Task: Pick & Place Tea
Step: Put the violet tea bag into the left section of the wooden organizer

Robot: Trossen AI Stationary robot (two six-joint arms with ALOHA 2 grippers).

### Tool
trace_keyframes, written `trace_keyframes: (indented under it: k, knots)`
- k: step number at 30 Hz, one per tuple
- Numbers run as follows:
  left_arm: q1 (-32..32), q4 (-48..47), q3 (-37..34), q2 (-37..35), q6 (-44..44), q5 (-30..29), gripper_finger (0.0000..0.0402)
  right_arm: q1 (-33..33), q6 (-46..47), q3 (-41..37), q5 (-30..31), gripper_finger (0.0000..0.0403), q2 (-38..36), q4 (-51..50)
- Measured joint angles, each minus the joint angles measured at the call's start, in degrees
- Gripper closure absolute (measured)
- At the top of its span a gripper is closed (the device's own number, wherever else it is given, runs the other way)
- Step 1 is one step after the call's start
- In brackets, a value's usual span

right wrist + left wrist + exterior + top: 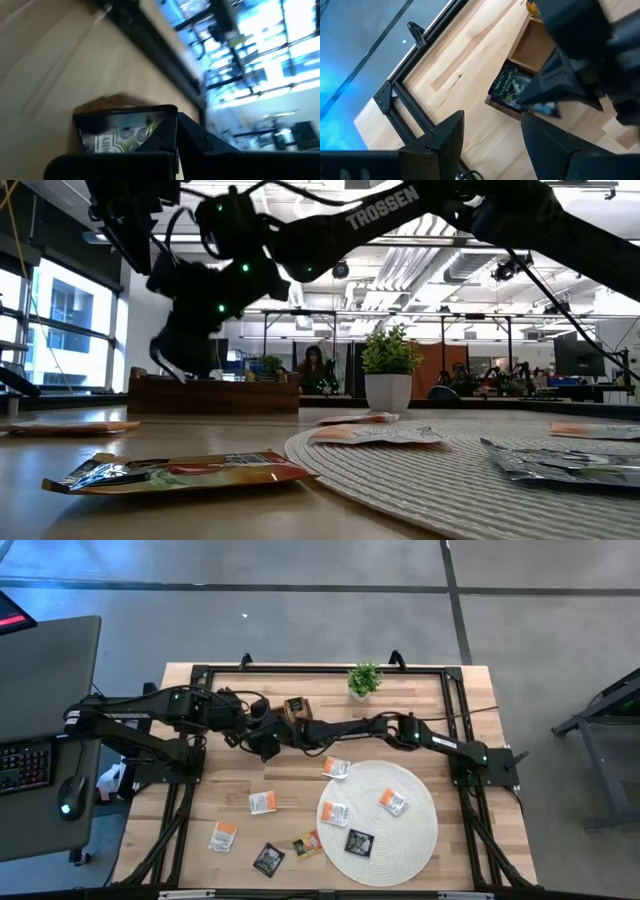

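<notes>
My right gripper [540,97] is shut on a black-and-green tea sachet [512,86] at the end compartment of the brown wooden tray [535,47]. My own wrist view shows the same sachet [122,134] between the fingers. My left gripper [490,132] hovers open just beside that tray end and touches nothing. In the high view both arms meet over the tray [295,708] near the far left of the table. More sachets lie flat on the round woven mat [405,840] and on the wood: white-and-orange [262,802], black [268,858], yellow-brown [307,844]. My right gripper pinches the black-and-green sachet by one edge [522,102] between its two fingers, coming from above at a slant. The sachet sits tilted at the tray's end compartment. I cannot tell whether its lower edge rests on the compartment floor.
A small green potted plant [364,680] stands at the far edge, right of the tray. A black metal frame [395,92] runs along the table's edges. White-and-orange sachets [392,801] and a black one [360,842] lie on the mat. Bare wood lies left of the mat.
</notes>
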Motion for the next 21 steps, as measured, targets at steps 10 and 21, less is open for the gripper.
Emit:
trace_keyframes:
  k: [10,21]
  knots:
    - [0.0,-0.1,0.0,0.0,0.0,0.6,0.0208,-2.3,1.1,-0.1,-0.1,0.0403,-0.1,8.4]
    - [0.0,-0.1,0.0,0.0,0.0,1.0,0.0208,-2.5,3.3,-0.4,-0.8,0.0403,-0.1,-1.0]
